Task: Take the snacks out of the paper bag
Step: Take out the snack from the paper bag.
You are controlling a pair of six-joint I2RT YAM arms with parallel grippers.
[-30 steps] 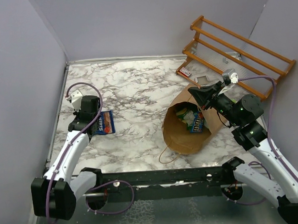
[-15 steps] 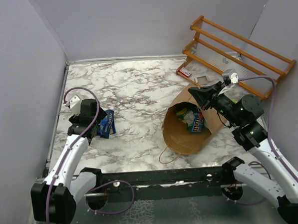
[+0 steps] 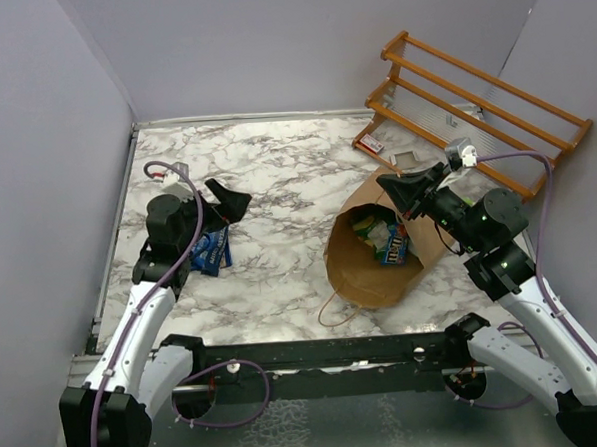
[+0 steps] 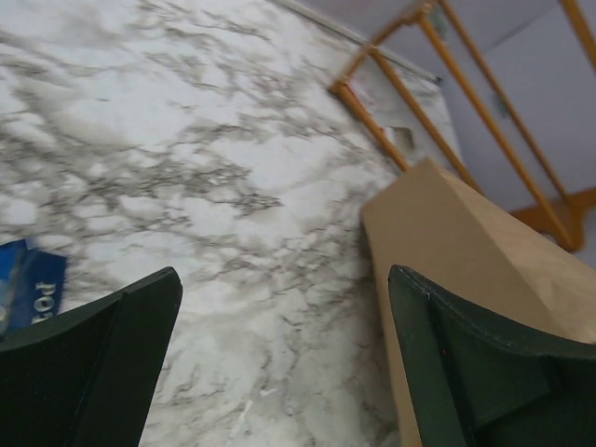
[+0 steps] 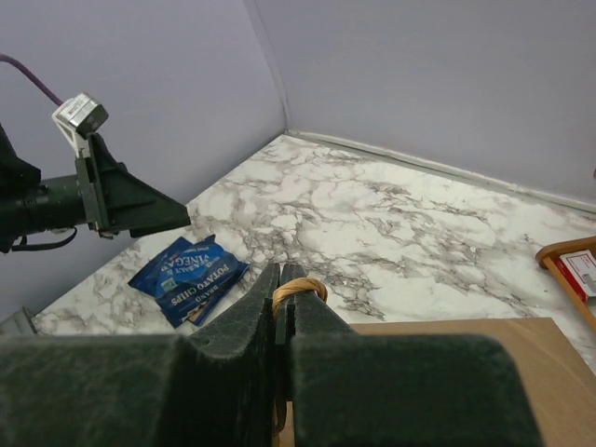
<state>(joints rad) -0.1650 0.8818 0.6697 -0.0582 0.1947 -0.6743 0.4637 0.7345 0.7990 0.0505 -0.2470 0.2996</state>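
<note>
The brown paper bag (image 3: 366, 278) lies on its side at the right, its mouth toward me, with a green snack (image 3: 371, 226) and a blue one (image 3: 396, 246) inside. My right gripper (image 3: 388, 184) is shut on the bag's twisted-paper handle (image 5: 303, 287) at the upper rim. On the marble at the left lie blue chip packets (image 3: 211, 250), overlapping. My left gripper (image 3: 234, 199) hovers open above and just right of them, empty. In the left wrist view the gripper (image 4: 284, 279) frames bare marble, with the bag (image 4: 447, 233) to the right and a blue packet (image 4: 28, 291) at the left edge.
A wooden slatted rack (image 3: 473, 104) leans at the back right behind the bag, with a small red-and-white item (image 3: 371, 145) by its foot. Grey walls close in the table on the left, back and right. The bag's other loop handle (image 3: 328, 310) lies toward the near edge.
My left gripper opened and let go of a blue packet, which now lies on the table. It then rose and turned right toward the bag. The right arm has not moved.
</note>
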